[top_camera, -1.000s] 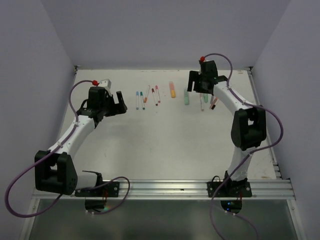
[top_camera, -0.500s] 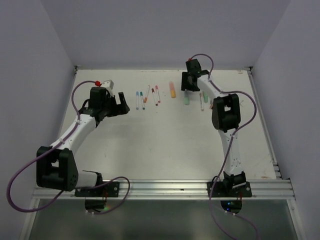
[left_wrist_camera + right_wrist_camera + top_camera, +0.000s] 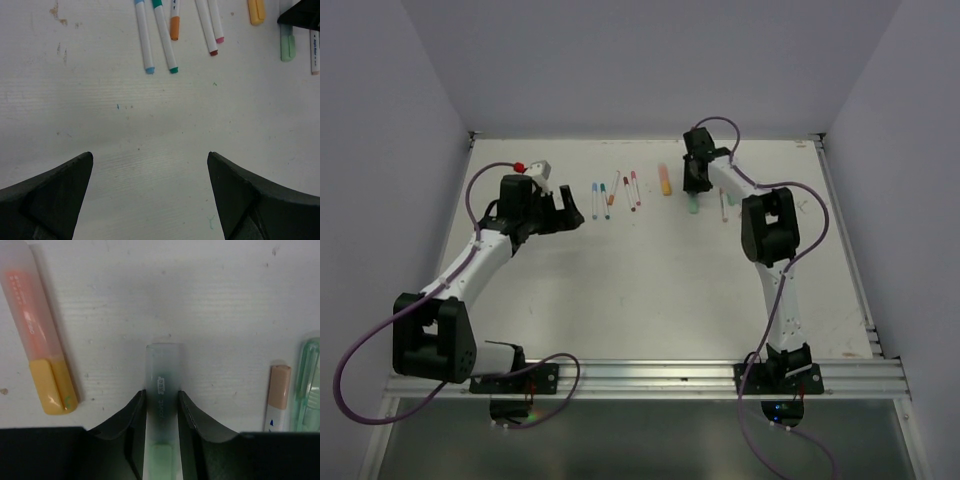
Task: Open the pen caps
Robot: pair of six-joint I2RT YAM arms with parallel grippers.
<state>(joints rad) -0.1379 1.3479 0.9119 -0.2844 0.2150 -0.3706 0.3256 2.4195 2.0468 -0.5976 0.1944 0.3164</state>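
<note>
Right tool is low over the far bench. Its fingers are closed against both sides of the pale green highlighter, which lies flat. The orange highlighter lies near its left, apart. Left tool is spread wide and holds nothing, on the near side of the slim pens, which lie in a row.

Matt white table, finely grained, scuffed and speckled. Frosted translucent plastic on pale green highlighter and orange highlighter, its lower end opaque yellow. Smooth, faintly glossy white plastic on slim pens. Smooth matt black plastic on right gripper fingers.
</note>
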